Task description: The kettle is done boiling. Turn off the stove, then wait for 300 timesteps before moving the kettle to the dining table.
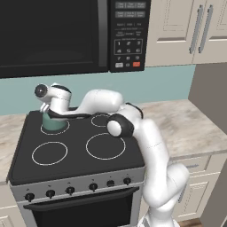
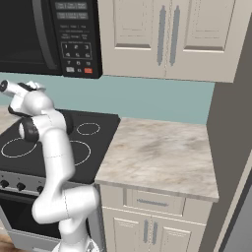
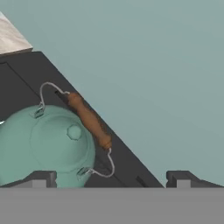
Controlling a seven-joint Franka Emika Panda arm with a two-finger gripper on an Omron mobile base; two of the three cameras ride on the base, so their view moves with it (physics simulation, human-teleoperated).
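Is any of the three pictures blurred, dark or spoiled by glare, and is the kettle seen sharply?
Left base view: even light, no glare; the arm hides most of the kettle on the stove. Right base view: equally sharp, soft shading on the counter. Hand view: slightly soft and coarse, yet the kettle's lid and handle read clearly between the open gripper.

The black glass-top stove (image 1: 75,150) below me carries the teal kettle (image 1: 54,122), which sits on its back-left burner, at the left of the left base view. In my hand view the kettle is at lower left. A marbled counter (image 2: 157,152) adjoins the stove at centre of the right base view.
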